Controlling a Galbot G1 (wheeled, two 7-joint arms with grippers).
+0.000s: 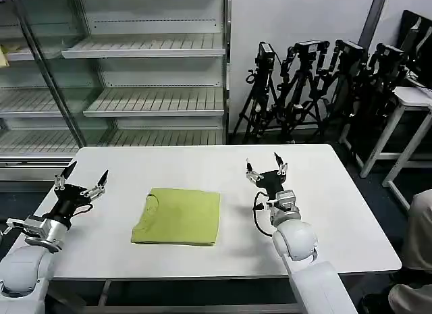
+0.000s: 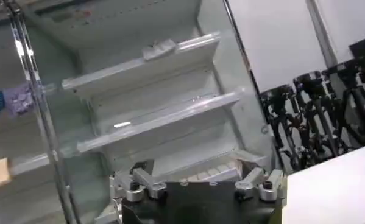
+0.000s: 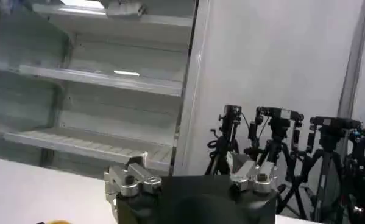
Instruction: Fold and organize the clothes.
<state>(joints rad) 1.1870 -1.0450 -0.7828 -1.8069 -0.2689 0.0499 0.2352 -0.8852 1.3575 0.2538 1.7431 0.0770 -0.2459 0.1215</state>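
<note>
Lying folded into a neat rectangle near the middle of the white bench (image 1: 324, 213), the lime-green T-shirt (image 1: 178, 217) has its round neck at the robot's left edge, and nothing is touching it. Over on the left, the left gripper (image 1: 81, 181) hovers near the bench's left edge, well apart from the shirt, fingers spread wide and pointing up and away, holding nothing. On the other side, the right gripper (image 1: 266, 169) sits above the bench just to the right of the shirt, its two fingers also apart and empty, tips raised toward the far wall. From the left wrist, the left gripper's finger bases (image 2: 136, 184) stand apart against the glass-fronted shelving unit (image 2: 152, 115). The right wrist camera gives the same story: finger bases (image 3: 131, 180) set wide, with tripods (image 3: 273, 146) lined up along the wall behind. In the head view those tripods stand beyond the bench's far right corner, and the shelving unit fills the back left.
</note>
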